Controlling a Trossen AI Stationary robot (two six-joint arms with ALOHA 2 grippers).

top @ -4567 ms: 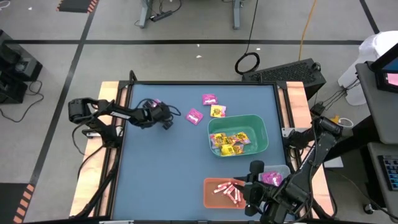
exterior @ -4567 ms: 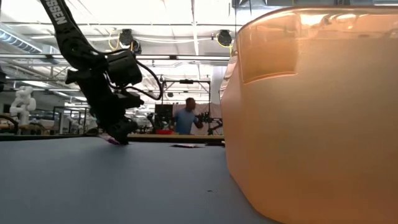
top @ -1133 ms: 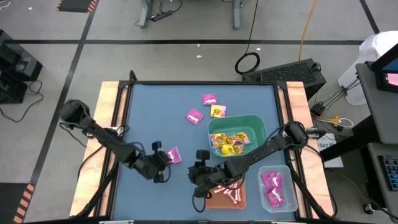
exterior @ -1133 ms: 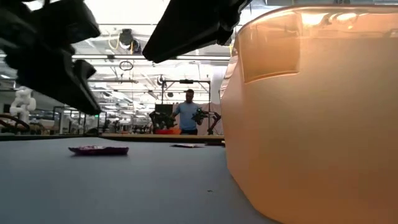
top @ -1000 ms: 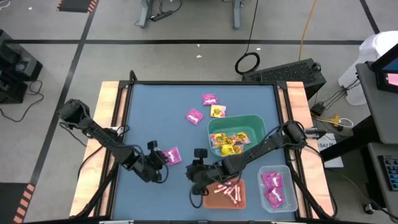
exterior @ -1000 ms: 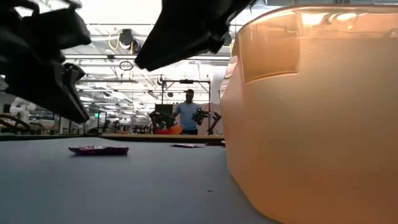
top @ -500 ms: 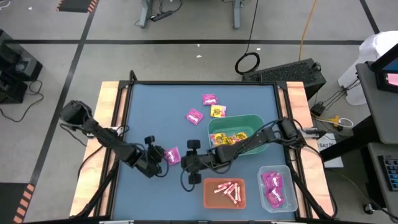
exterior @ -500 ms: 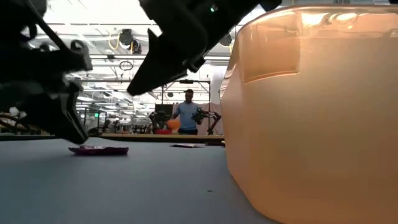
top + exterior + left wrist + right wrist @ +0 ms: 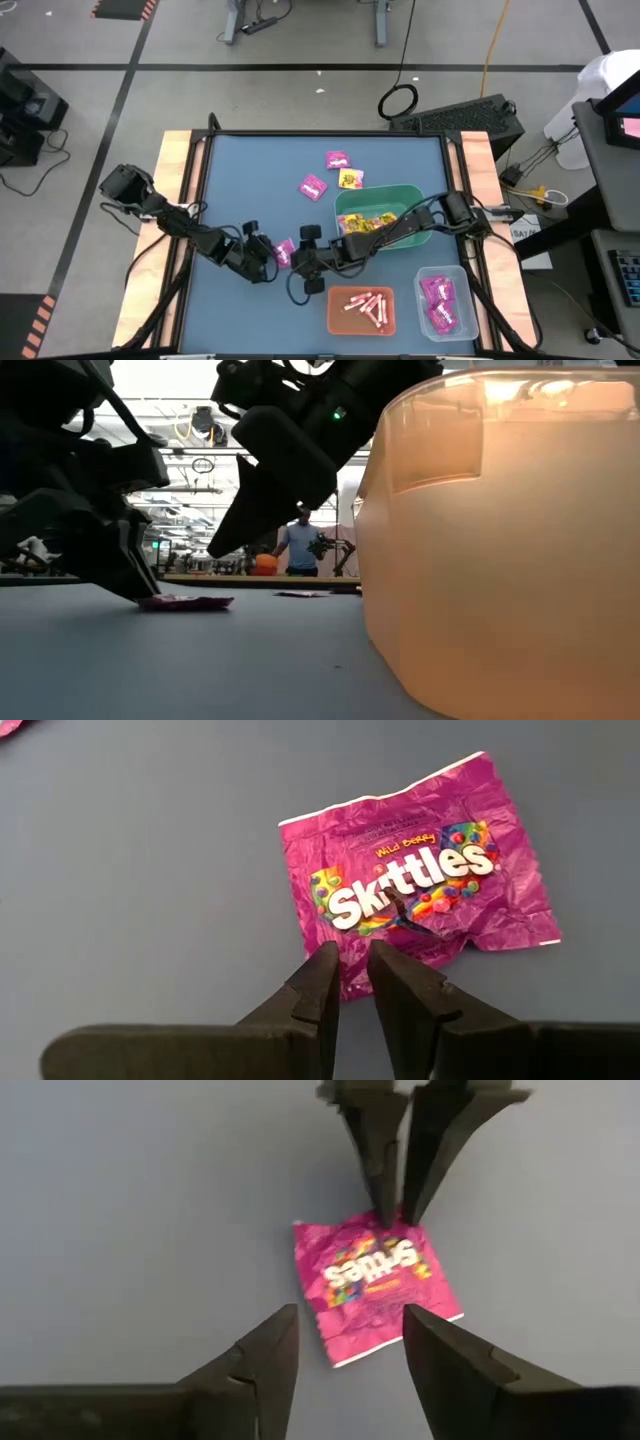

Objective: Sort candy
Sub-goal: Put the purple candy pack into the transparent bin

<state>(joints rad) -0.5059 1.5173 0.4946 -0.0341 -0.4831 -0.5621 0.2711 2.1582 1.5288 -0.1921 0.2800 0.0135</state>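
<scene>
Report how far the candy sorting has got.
Done: yellow packets in the green bin, sticks in the orange bin, purple packets in the clear bin. In hand: the right gripper, open, nears a Skittles packet by the left gripper. Left: three loose packets behind.

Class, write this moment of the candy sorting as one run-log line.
left tool: narrow gap, tips at edge of purple packet | right tool: open, facing packet from opposite side | packet: flat on table

You get one top-down cam over the whole table (image 9: 230, 190), one at tabletop level looking across, plus two close wrist cams facing each other over the same purple packet (image 9: 425, 898).
</scene>
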